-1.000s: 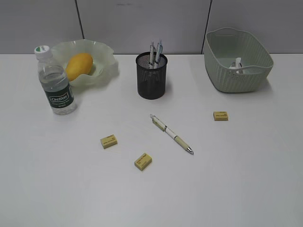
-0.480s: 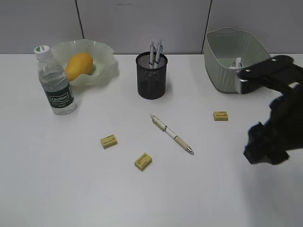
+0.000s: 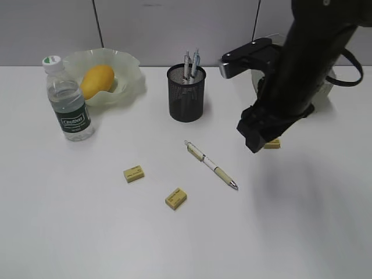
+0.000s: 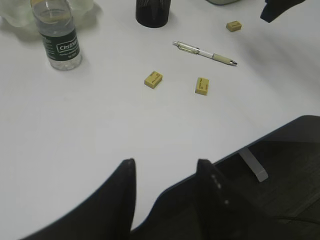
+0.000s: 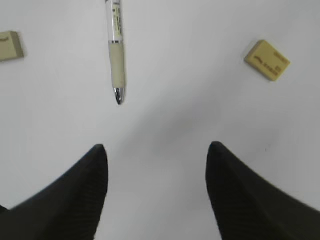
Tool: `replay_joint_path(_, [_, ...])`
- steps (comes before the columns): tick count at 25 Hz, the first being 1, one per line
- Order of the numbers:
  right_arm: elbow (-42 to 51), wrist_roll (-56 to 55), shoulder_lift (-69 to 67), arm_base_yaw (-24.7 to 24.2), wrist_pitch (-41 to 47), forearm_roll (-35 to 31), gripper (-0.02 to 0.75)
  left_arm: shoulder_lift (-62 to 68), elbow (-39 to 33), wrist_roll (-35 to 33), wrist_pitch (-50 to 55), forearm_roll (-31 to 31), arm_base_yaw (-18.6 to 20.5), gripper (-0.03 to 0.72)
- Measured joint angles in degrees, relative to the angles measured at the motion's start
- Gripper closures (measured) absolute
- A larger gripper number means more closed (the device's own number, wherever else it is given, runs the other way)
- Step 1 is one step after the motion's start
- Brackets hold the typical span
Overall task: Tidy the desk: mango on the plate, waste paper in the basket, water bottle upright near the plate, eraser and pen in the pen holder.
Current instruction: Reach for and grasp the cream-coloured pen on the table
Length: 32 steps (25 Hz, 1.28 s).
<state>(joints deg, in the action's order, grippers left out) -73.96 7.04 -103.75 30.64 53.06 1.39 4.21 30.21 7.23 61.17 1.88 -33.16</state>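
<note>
The slim cream-and-clear pen (image 3: pixel 210 165) lies flat mid-counter (image 3: pixel 87 232), its long axis diagonal, metal tip toward the near right. Three yellow block erasers (image 3: pixel 175 198) lie around it. Both arms' fingers (image 5: pixel 95 190) are spread, empty.

A grey panelled wall (image 3: pixel 174 29) (split by dark vertical seams) backs the scene; a water bottle, a bowl with a mango, a black mesh pen cup and a pale green basket stand in front of it.

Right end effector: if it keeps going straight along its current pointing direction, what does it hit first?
Probably bare desk. The right end effector points down at the white tabletop with open jaws; nothing lies between them. The pen tip sits ahead to one side, an eraser off to the other. Height above the surface is unclear.
</note>
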Motion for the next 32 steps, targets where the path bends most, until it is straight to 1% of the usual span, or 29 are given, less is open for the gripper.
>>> replay_joint_path(3, [-5.1,0.7,-5.0,0.1,1.8,-0.6,0.247,0.0,0.0,0.0,0.0,0.0,0.0,0.417])
replay_joint_path(6, [-9.6,1.3,-9.5,1.3,3.3,-0.6,0.247,0.0,0.0,0.0,0.0,0.0,0.0,0.443])
replay_joint_path(12, [-17.7,2.1,-17.0,4.7,5.4,-0.6,0.247,0.0,0.0,0.0,0.0,0.0,0.0,0.449])
replay_joint_path(17, [-22.8,2.2,-21.9,5.2,6.8,-0.5,0.247,0.0,0.0,0.0,0.0,0.0,0.0,0.449])
replay_joint_path(23, [-24.1,2.3,-25.4,5.3,7.8,-1.4,0.280,0.0,0.0,0.0,0.0,0.0,0.0,0.449])
replay_joint_path(29, [-24.1,2.3,-27.6,5.3,7.8,-1.4,0.287,0.0,0.0,0.0,0.0,0.0,0.0,0.449])
replay_joint_path(32, [-24.1,2.3,-29.0,5.3,7.2,-1.4,0.311,0.0,0.0,0.0,0.0,0.0,0.0,0.449])
